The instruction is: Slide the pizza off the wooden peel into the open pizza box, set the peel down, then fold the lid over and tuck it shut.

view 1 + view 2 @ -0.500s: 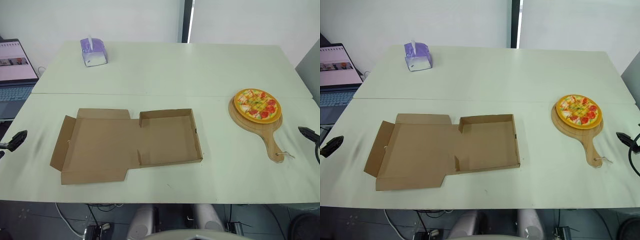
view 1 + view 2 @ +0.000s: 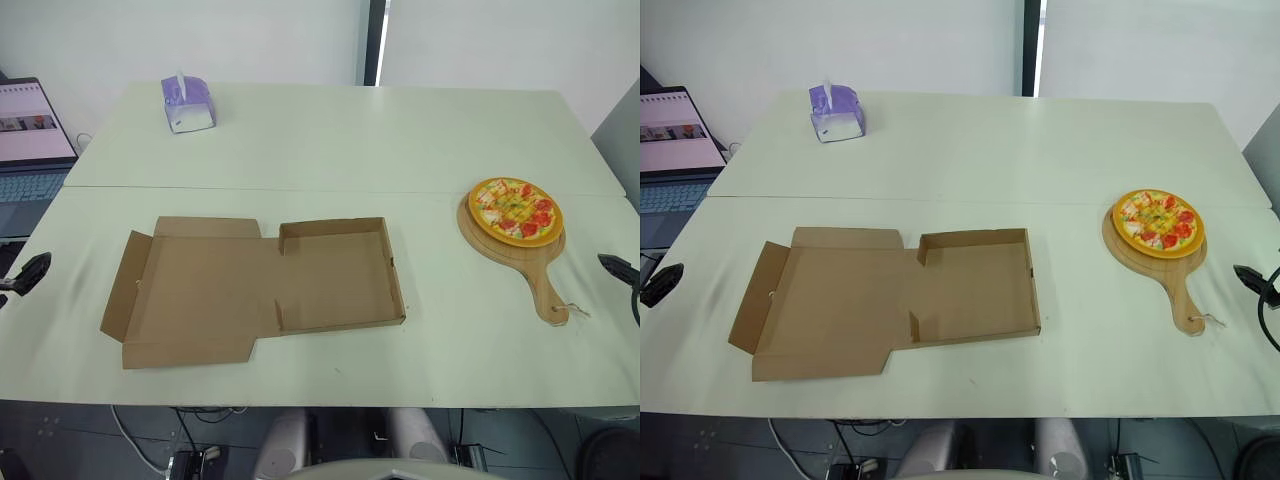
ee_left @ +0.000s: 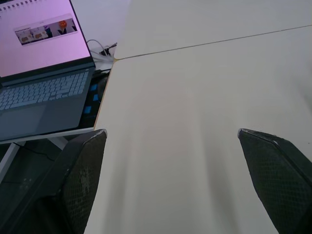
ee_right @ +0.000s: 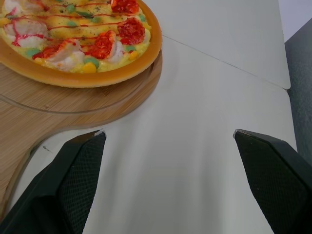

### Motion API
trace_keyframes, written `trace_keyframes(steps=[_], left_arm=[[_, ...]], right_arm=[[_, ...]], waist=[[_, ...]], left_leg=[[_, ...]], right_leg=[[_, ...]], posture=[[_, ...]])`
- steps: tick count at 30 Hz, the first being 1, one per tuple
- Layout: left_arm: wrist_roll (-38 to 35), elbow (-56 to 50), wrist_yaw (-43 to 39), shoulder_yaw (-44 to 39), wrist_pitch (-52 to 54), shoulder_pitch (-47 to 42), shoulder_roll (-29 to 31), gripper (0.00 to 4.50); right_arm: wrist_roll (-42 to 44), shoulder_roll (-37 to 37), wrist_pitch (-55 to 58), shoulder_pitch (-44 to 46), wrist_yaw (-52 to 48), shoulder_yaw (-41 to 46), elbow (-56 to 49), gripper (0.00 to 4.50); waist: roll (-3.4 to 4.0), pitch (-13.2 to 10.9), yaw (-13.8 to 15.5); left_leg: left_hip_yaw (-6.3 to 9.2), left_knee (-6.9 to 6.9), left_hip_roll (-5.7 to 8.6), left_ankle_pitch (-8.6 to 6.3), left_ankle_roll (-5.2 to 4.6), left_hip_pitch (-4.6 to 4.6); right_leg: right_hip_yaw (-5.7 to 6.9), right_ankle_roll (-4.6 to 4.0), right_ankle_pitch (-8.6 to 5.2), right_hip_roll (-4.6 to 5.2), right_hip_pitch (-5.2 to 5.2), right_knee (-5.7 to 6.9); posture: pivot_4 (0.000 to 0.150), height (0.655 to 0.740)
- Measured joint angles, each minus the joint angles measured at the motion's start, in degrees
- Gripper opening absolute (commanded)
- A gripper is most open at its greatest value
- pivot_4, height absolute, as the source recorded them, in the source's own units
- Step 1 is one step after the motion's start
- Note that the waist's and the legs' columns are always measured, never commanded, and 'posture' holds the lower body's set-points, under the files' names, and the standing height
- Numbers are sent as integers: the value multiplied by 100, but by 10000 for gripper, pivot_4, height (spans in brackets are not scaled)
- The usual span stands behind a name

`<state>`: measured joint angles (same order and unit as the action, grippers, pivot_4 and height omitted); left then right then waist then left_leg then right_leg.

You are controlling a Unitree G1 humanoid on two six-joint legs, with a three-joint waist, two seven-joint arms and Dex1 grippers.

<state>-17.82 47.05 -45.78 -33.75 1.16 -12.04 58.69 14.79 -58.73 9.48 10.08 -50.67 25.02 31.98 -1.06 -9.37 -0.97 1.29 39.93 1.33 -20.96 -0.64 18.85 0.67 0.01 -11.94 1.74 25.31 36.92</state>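
Observation:
A round pizza (image 2: 515, 210) with red and yellow toppings rests on a wooden peel (image 2: 520, 255) at the table's right side, its handle pointing toward the front edge. An open brown pizza box (image 2: 335, 275) lies flat in the middle, its lid (image 2: 190, 290) spread out to the left. My right gripper (image 4: 168, 161) is open, hovering just right of the peel's handle, with the pizza (image 4: 78, 39) close ahead of it. At the table's left edge my left gripper (image 3: 173, 161) is open over bare tabletop, holding nothing.
A purple tissue box (image 2: 187, 103) stands at the back left of the table (image 2: 400, 140). A laptop (image 2: 30, 140) with a lit screen sits off the table's left side. A seam runs across the tabletop behind the box.
My left gripper has drifted slightly outward along the left edge. The right gripper has stayed still; the pizza, peel and box have not moved.

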Motion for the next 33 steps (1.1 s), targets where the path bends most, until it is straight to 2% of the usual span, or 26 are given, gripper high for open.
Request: trace_keyframes(steps=[23, 27, 33], left_arm=[[-147, -24, -283, 80, 114, -339, -65, 44677], [-472, -840, -626, 292, 604, -751, -215, 44677], [-1204, -2927, -1080, 1137, 2014, -1730, -518, 44677]], right_arm=[[262, 34, 699, -521, 78, 327, -858, 45000], [440, 120, 1011, -575, 81, 362, -1306, 45000], [715, 279, 1644, -931, 124, 494, -2368, 45000]], waist=[[0, 0, 32], [-1, 0, 86], [-1, 1, 140]], left_leg=[[0, 2, 1, 0, 0, 0], [2, 4, 1, 1, 1, 2], [5, 5, 7, 2, 3, 8]], right_leg=[[1, 0, 0, 0, -1, 1], [2, 0, 0, 0, -1, 4], [1, 2, 1, 0, -2, 1]], posture=[[1500, 7400], [1500, 7400], [1500, 7400]])
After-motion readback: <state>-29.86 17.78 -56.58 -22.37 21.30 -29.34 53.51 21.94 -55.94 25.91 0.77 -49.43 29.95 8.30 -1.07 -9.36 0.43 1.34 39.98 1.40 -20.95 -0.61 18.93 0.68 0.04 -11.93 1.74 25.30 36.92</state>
